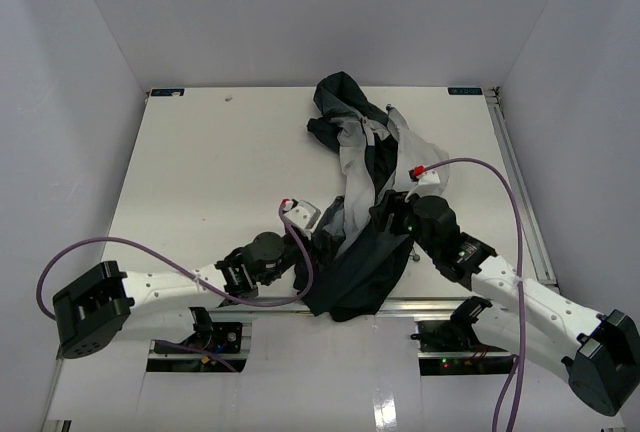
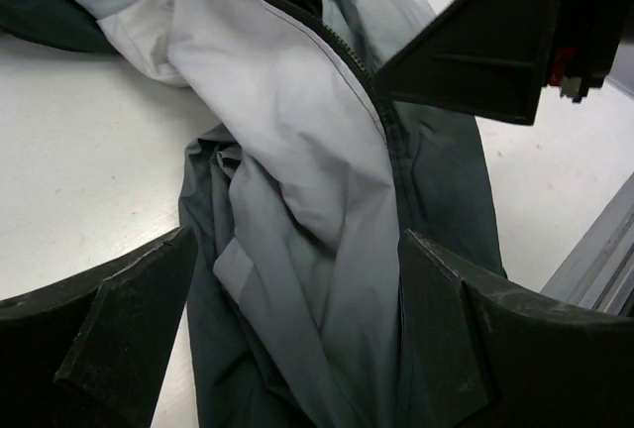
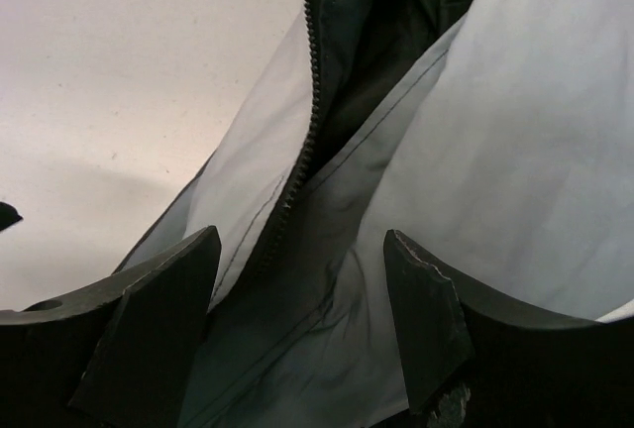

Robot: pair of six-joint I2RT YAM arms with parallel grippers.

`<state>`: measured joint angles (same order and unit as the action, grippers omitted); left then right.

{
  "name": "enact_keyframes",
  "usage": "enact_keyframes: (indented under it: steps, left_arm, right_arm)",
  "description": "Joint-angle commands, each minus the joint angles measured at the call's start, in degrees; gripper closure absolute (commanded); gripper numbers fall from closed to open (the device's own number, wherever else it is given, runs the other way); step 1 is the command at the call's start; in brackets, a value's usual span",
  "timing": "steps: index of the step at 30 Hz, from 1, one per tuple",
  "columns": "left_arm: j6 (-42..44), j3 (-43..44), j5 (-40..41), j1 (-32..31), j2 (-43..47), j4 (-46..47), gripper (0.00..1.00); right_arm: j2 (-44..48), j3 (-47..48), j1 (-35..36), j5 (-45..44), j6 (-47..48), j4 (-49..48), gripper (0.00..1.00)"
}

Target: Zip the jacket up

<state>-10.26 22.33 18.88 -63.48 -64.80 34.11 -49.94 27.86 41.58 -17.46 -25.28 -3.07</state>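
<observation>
- Left wrist view: left gripper (image 2: 297,339) is hovering wide open over the jacket (image 2: 297,151) and gripping nothing. A grey panel and dark fabric are lying between its fingers. I cannot tell if the pads are touching cloth.
- The zipper (image 2: 349,52) is running away from the camera just beside the right-hand finger. My guess is that the arm is lining up to pin the fabric taut.
- Bare table (image 2: 69,190) is giving free room on the left. The metal rail (image 2: 594,260) on the right is sitting near, so space is tight there.
- Right wrist view: right gripper (image 3: 297,319) is also standing wide open, clamping nothing. The zipper teeth are passing down between its fingers, nearer the left-hand one.
- The track is gaping unjoined here, with dark lining showing beside it. No slider is showing, so it needs finding first.
- Top view: the jacket is lying bunched from the table's far middle down to the near edge, between the two arms.
- Both grippers are meeting over its lower half and crowding each other, which looks like a bump risk. Open table is lying to the left.
</observation>
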Motion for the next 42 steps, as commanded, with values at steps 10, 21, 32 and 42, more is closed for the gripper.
enact_keyframes:
  steps: [10,21,32,42]
  left_arm:
    - [0.5,6.0,-11.3,0.2,-7.8,-2.5,0.35]
    - [0.4,7.4,-9.9,0.2,-9.2,-3.9,0.47]
    - [-1.4,13.3,4.6,0.5,-16.6,-10.9,1.00]
    - [-6.4,7.4,22.1,1.9,-8.1,-8.9,1.00]
  right_arm:
    - [6.2,-2.6,-0.2,-4.3,-1.3,-3.5,0.25]
    - [4.5,0.4,-0.2,-10.9,-11.2,10.6,0.15]
    - [-10.4,4.1,-0.4,-13.6,-9.6,0.3,0.67]
    - [-34.4,28.9,-7.1,3.0,18.7,-10.7,0.92]
